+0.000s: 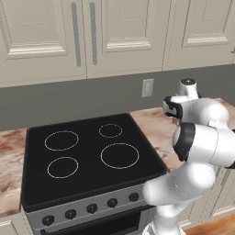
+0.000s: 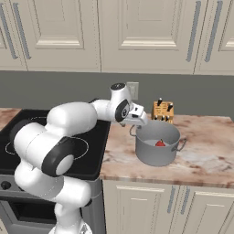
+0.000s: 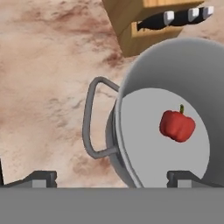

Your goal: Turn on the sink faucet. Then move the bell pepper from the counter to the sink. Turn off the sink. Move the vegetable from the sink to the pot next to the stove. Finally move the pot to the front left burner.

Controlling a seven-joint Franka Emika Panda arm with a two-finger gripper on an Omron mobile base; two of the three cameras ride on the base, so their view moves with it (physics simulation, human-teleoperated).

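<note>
The round grey pot stands on the marble counter just right of the black stove. The red bell pepper lies on the pot's floor. My gripper hovers over the pot's left rim and is open with nothing between its fingers. In the hand view my gripper has its fingertips spread wide, one on each side of the pot's loop handle and near wall. The front left burner is a bare ring on the cooktop.
A wooden knife block stands against the back wall just behind the pot. A wall outlet sits above the counter. Cream cabinets hang overhead. Black knobs line the stove front.
</note>
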